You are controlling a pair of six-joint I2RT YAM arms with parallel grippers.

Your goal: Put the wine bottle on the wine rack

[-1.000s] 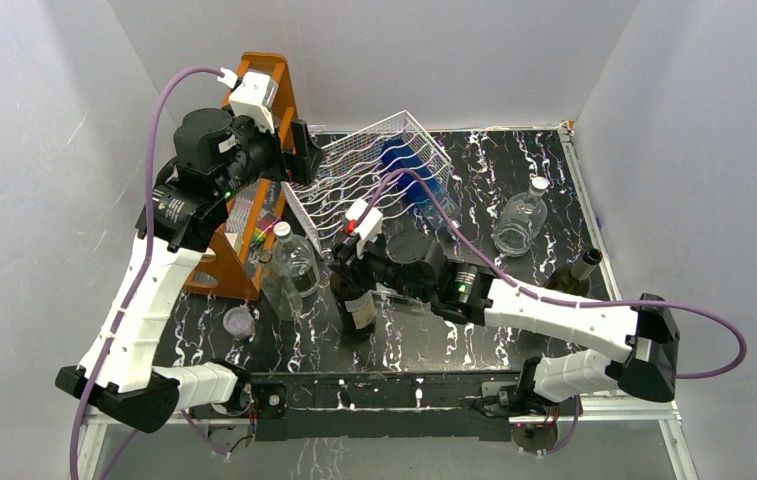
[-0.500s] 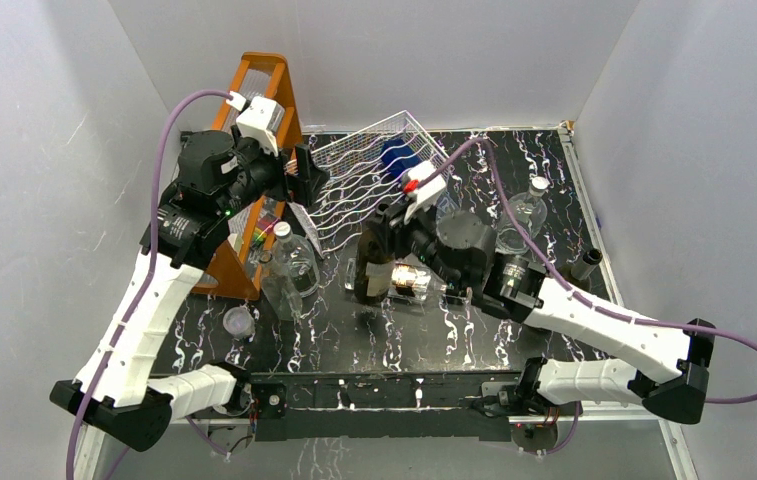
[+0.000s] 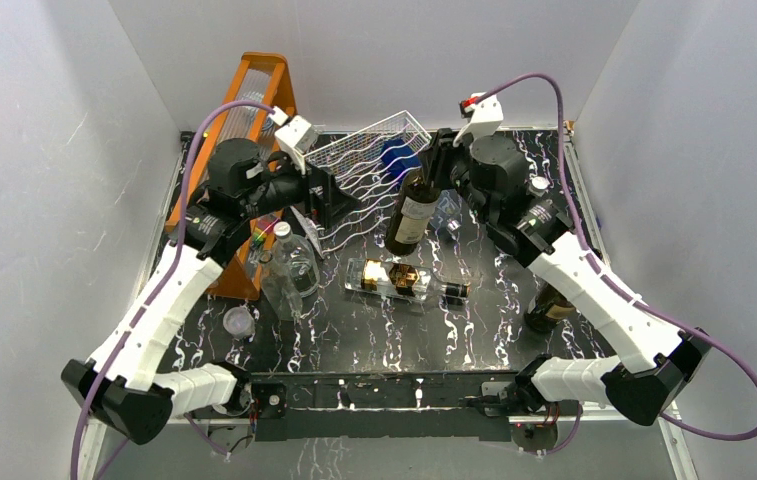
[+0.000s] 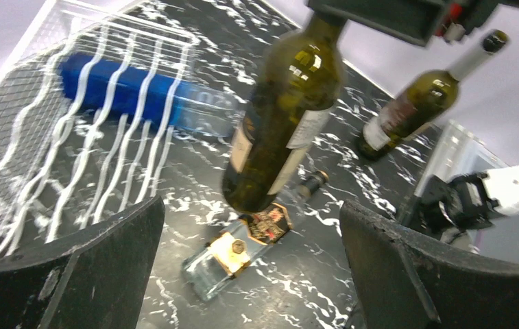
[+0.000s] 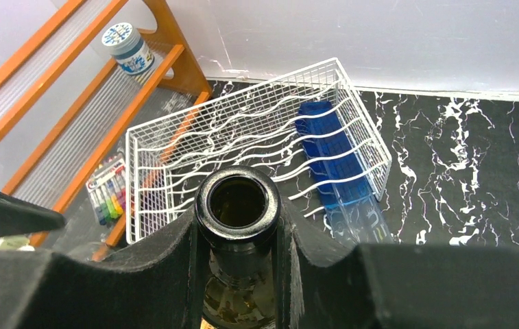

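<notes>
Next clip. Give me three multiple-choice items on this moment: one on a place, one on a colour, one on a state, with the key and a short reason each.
1. Where is the blue bottle?
A. Under the wine rack
B. Leaning against the outside of the wine rack
C. Lying inside the wine rack

2. What colour is the wire of the wine rack?
A. White
B. Orange
C. Black

3. What state is the right pincer in?
A. Open, holding nothing
B. Shut on the neck of the wine bottle
C. Shut on the blue bottle

Key:
1 C: the right wrist view shows it lying among the wavy wires, within the rack's walls.
2 A: the mesh and wavy rows are white in every view.
3 B: its fingers press the neck on both sides, and the bottle hangs clear of the table.
</notes>
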